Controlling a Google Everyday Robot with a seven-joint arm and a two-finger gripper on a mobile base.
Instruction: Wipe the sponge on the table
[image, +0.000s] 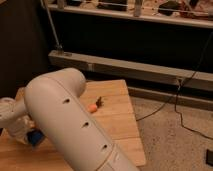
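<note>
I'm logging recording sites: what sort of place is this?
Probably a robot lab or test area: a light wooden table on a speckled floor, black cables trailing across it, a grey metal rail behind. The gripper sits at the table's left by the small blue sponge.

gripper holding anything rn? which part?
Cannot be told. The gripper is low over the table, right against the blue sponge, but the arm hides any hold.
</note>
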